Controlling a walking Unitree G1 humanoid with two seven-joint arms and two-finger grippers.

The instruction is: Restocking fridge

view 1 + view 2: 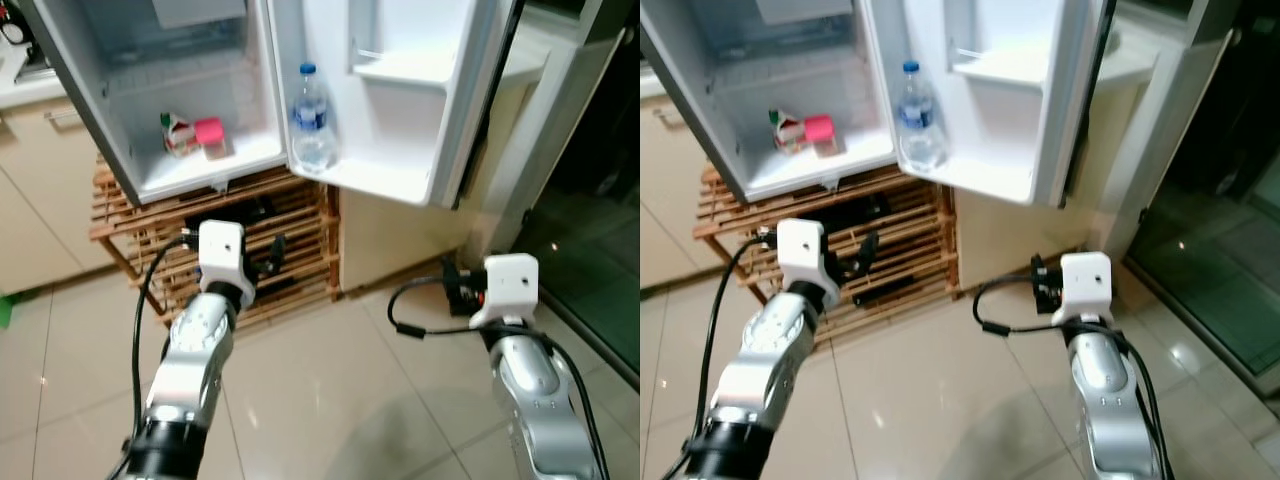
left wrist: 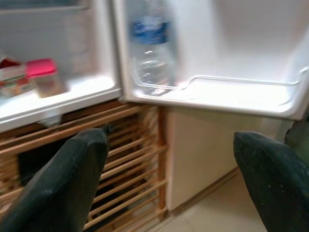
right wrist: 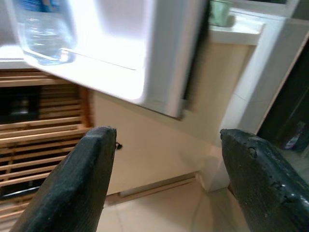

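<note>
The small fridge (image 1: 180,60) stands open on a slatted wooden rack (image 1: 300,225). A clear water bottle (image 1: 313,125) with a blue label stands upright in the lower shelf of the open door (image 1: 400,90). On the fridge floor a small carton (image 1: 177,133) lies beside a pink-lidded jar (image 1: 210,137). My left gripper (image 2: 174,183) is open and empty, held low in front of the rack, below the fridge. My right gripper (image 3: 164,179) is open and empty too, below and right of the door's outer edge.
A cream cabinet (image 1: 400,245) sits under the open door. Kitchen cupboards (image 1: 40,180) stand at the left. A dark glass door (image 1: 590,230) with a white frame is at the right. Glossy tiled floor (image 1: 350,400) lies under both arms.
</note>
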